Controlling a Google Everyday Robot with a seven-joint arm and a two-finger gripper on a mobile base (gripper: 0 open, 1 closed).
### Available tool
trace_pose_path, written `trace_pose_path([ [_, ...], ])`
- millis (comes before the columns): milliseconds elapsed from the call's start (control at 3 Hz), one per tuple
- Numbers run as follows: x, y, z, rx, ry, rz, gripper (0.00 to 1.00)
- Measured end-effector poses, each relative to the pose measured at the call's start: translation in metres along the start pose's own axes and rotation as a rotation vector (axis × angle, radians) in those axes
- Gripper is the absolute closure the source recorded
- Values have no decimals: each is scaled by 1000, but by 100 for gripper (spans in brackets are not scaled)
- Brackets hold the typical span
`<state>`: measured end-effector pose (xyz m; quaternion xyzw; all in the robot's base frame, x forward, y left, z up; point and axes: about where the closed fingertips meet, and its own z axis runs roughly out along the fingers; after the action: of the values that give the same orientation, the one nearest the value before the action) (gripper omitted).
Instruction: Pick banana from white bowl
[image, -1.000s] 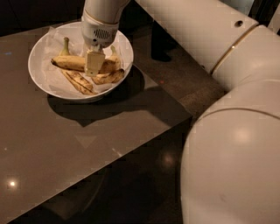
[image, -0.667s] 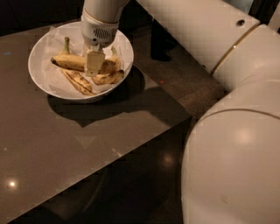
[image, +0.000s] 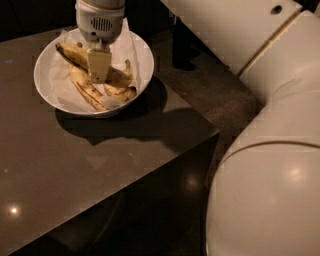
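The white bowl (image: 46, 85), lined with crumpled white paper, stands at the far left of the dark table. Several bananas lie in it. The banana (image: 88, 91), long, yellow and brown-speckled, lies slanted across the bowl's front. A plumper banana (image: 70, 53) lies behind it, and a small stubby one (image: 121, 93) lies to the right. My gripper (image: 99, 76) hangs straight down over the middle of the bowl, its tip among the bananas, just above and behind the long one. It hides part of the plumper banana.
The dark glossy table (image: 90, 170) ends in a corner at the right (image: 216, 134), with dark floor beyond. My large white arm (image: 270, 150) fills the right side of the view. A dark object (image: 182, 47) stands behind the table.
My gripper has shifted slightly left over the bowl, and its wrist looks turned. The plumper banana now tilts up to the left; the others lie much as before.
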<state>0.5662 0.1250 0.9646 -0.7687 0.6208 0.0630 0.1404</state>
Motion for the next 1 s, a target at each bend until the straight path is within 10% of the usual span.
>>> trace_pose_path([
  [1000,-5,15,-19,55,-8,7,100],
])
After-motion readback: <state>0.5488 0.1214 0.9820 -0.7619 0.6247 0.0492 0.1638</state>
